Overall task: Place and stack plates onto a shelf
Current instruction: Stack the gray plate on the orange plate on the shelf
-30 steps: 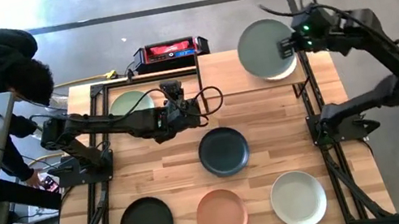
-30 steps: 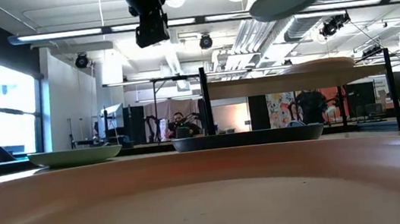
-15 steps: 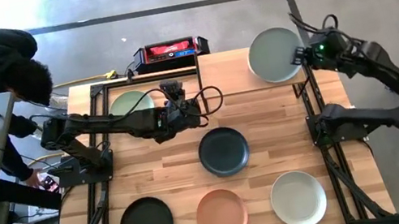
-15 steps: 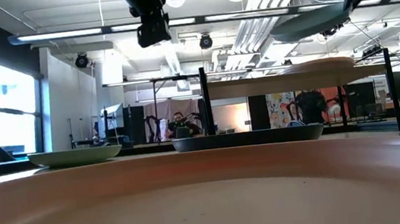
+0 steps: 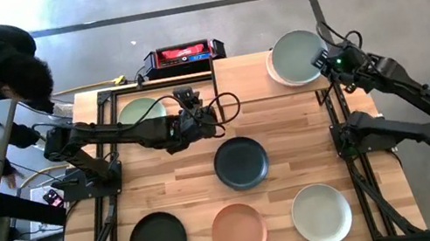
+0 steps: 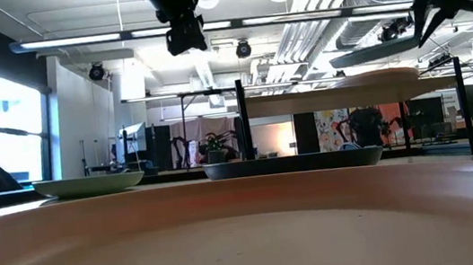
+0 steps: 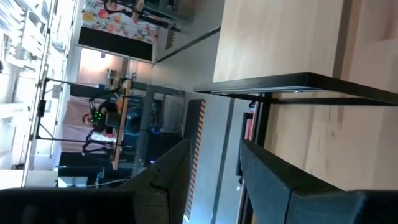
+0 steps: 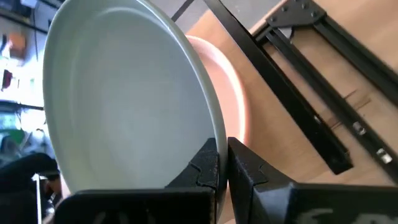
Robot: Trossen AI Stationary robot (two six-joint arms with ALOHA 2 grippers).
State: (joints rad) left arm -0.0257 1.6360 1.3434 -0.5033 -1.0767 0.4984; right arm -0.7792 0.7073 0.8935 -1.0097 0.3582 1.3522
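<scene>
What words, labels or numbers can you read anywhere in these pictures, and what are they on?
None can be read.
Red-and-black box at the table's far edge: a pale label on its top, too small to read.
Colourful patterned poster in the room behind: no legible lettering.
Round matte plates, such as the dark teal plate: no markings visible.

Your right gripper [image 5: 327, 62] sits at one o'clock, fingers clamped tight; your left gripper [image 5: 186, 99] hovers at eleven o'clock, fingers parted.
</scene>
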